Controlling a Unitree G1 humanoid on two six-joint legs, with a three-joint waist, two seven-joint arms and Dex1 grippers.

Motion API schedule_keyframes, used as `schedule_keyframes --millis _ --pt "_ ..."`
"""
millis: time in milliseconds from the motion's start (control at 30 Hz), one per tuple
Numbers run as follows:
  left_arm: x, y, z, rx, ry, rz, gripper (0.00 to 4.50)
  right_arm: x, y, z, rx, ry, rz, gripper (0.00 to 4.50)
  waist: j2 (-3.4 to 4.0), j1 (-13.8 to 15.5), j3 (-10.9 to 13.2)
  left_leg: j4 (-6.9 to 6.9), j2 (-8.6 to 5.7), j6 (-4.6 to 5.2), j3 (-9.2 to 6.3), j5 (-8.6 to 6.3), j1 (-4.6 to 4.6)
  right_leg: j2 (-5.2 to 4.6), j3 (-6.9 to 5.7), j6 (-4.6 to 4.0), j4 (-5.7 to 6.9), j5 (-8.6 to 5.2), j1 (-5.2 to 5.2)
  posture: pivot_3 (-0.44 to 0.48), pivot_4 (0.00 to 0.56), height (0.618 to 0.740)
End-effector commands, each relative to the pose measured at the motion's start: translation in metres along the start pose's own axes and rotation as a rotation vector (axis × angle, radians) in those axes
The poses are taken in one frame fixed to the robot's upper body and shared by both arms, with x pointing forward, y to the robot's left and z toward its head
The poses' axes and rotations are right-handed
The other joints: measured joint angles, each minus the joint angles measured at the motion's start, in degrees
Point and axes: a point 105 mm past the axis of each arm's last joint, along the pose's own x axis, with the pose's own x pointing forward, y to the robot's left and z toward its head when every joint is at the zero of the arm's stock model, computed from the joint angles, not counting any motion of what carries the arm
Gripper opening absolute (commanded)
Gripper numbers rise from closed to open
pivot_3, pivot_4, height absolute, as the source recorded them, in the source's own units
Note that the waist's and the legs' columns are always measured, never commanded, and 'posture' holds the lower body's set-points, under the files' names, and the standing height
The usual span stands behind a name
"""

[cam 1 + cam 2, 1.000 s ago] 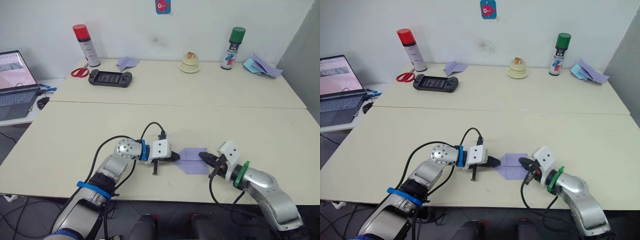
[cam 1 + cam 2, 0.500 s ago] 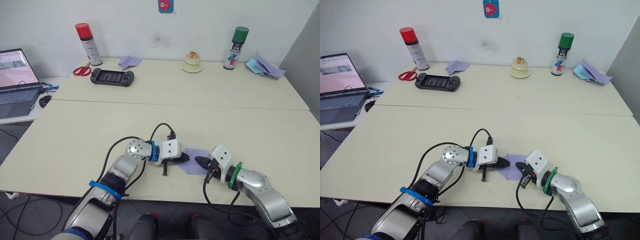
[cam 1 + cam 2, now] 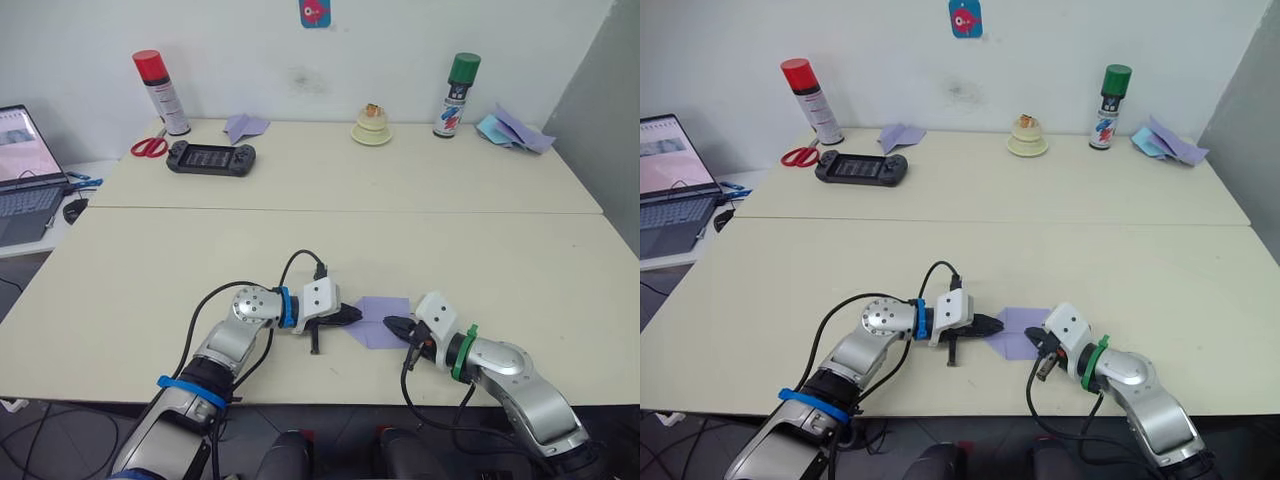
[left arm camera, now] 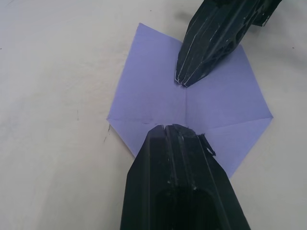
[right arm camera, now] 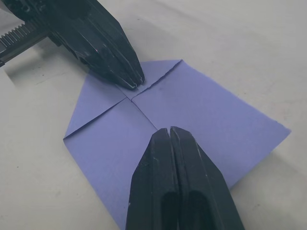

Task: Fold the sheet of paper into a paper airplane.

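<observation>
Your thin lavender sheet of paper (image 3: 380, 320), partly folded with layered flaps, lies flat near the front edge of the cream table (image 3: 150, 270). Your left gripper (image 4: 168, 128) and right gripper (image 5: 169, 130) both have their black fingers pressed together, holding nothing. Each tip rests on the paper from opposite sides, close together near the centre crease.

Near table (image 3: 150, 280): sheet of paper (image 3: 378, 320) at front edge, between left gripper (image 3: 356, 316) and right gripper (image 3: 388, 325); far table (image 3: 300, 185): game console (image 3: 210, 158) left, spray can (image 3: 449, 96) right
</observation>
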Motion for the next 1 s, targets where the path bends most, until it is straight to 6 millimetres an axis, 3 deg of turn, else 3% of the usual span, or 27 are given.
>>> schedule_keyframes --millis 33,300,433,500,633,767,867,1000 --pt "-0.015 -0.020 -0.053 -0.122 0.195 -0.034 0.00 -0.006 -0.010 -0.020 0.037 0.086 -0.055 0.04 -0.01 0.00 -0.02 0.00 0.00 0.00 0.00 0.00 0.01 0.00 0.00 0.00 0.00 0.00 0.00 0.000 0.150 0.722" --pt "-0.013 -0.025 -0.054 -0.126 0.195 -0.047 0.00 -0.035 -0.037 -0.041 0.120 0.159 -0.195 0.04 -0.07 0.04 -0.26 -0.01 -0.01 0.00 0.01 0.00 0.02 -0.03 0.02 -0.01 -0.01 -0.01 0.02 0.000 0.150 0.722" --pt "-0.011 -0.027 -0.053 -0.130 0.185 -0.050 0.00 -0.039 -0.039 -0.036 0.145 0.127 -0.204 0.04 -0.20 0.04 -0.45 -0.03 0.00 0.00 0.00 0.00 0.08 -0.04 0.01 -0.05 -0.01 -0.03 0.04 0.000 0.150 0.722" --pt "-0.010 -0.027 -0.052 -0.131 0.180 -0.050 0.00 -0.039 -0.040 -0.028 0.154 0.080 -0.204 0.04 -0.18 0.04 -0.46 -0.07 0.01 0.00 -0.01 0.00 0.09 -0.03 0.00 -0.10 -0.01 -0.07 0.05 0.000 0.150 0.722" --pt "-0.010 -0.026 -0.051 -0.130 0.175 -0.049 0.00 -0.046 -0.040 0.012 0.176 -0.131 -0.151 0.04 -0.07 0.02 -0.33 -0.08 0.00 -0.01 0.01 0.00 0.06 -0.04 0.01 -0.13 -0.01 -0.08 0.04 0.000 0.150 0.722" --pt "-0.009 -0.026 -0.048 -0.127 0.163 -0.048 0.00 -0.056 -0.045 0.022 0.179 -0.158 -0.115 0.04 0.04 0.01 -0.25 -0.08 0.00 0.00 0.03 0.00 0.01 -0.04 0.01 -0.12 -0.01 -0.08 0.00 0.000 0.150 0.722" --pt "-0.008 -0.028 -0.047 -0.119 0.159 -0.056 0.00 -0.055 -0.042 0.023 0.182 -0.133 -0.031 0.65 0.06 0.00 -0.20 -0.09 0.00 0.00 0.03 0.00 -0.01 -0.04 0.00 -0.12 -0.01 -0.08 -0.01 0.000 0.150 0.722" --pt "-0.004 -0.030 -0.044 -0.095 0.151 -0.076 0.00 -0.041 -0.044 0.021 0.206 -0.074 0.045 2.02 0.06 -0.08 -0.15 -0.12 0.00 0.00 0.02 -0.01 -0.01 -0.03 -0.01 -0.12 -0.02 -0.09 -0.03 0.000 0.150 0.722"
